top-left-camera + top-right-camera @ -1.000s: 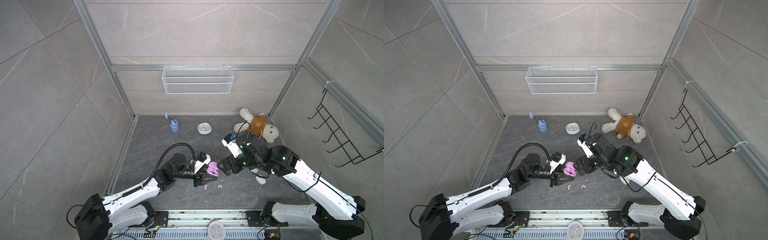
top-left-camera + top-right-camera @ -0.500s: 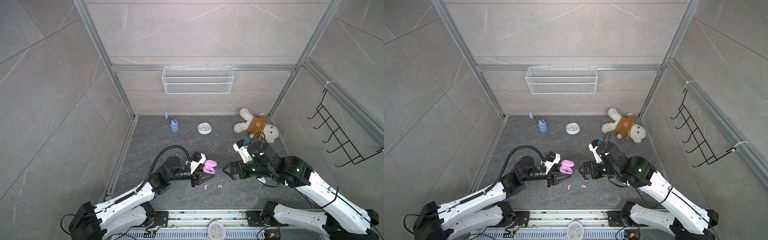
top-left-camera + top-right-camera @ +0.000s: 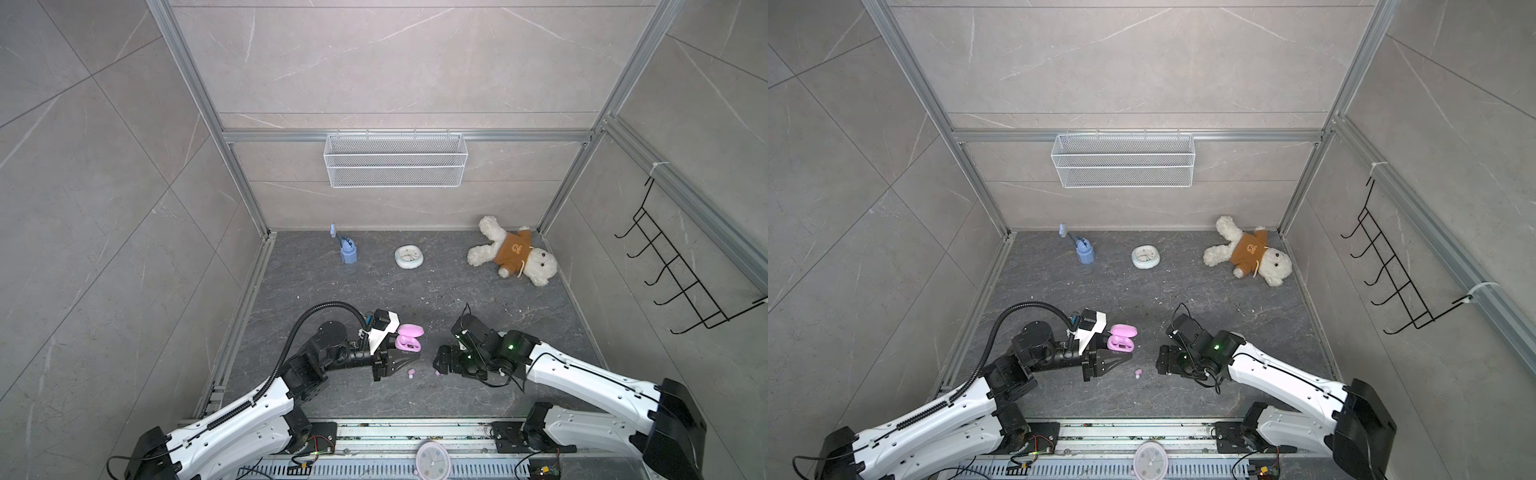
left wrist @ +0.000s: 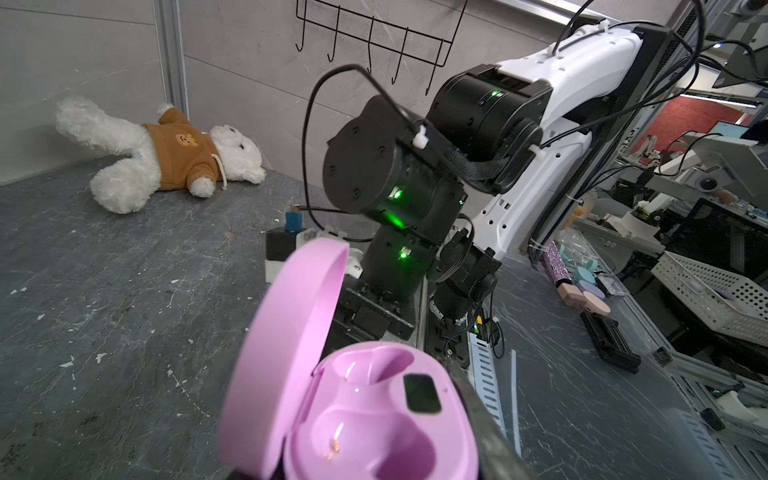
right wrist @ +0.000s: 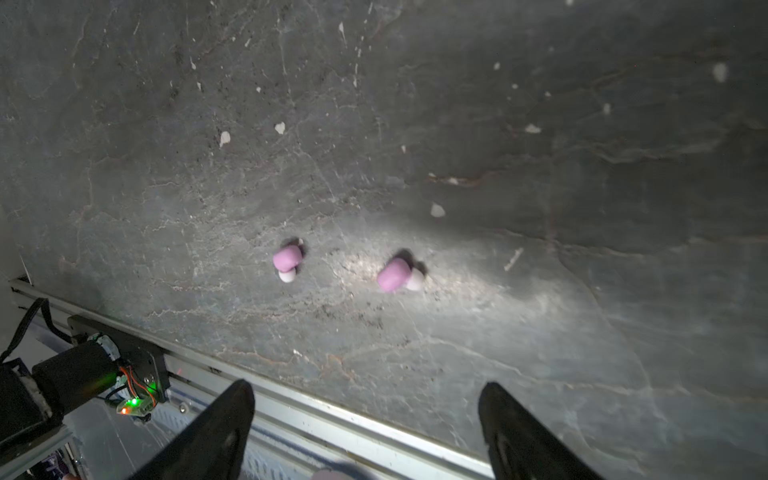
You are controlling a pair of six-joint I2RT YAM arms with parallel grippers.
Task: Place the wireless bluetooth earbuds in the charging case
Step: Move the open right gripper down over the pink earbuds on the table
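Two pink earbuds lie loose on the worktop, just nearer than the case, so nothing is inserted yet. The charging case, lid up and both sockets empty, sits clamped in the left pincer. A second ago the right pincer crowded the case; now it hangs right of it, over the buds, jaws apart.

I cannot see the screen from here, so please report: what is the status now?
Left gripper shut on open pink charging case, both wells empty. Right gripper open, aimed at two pink earbuds loose on table. Nothing blocks them.
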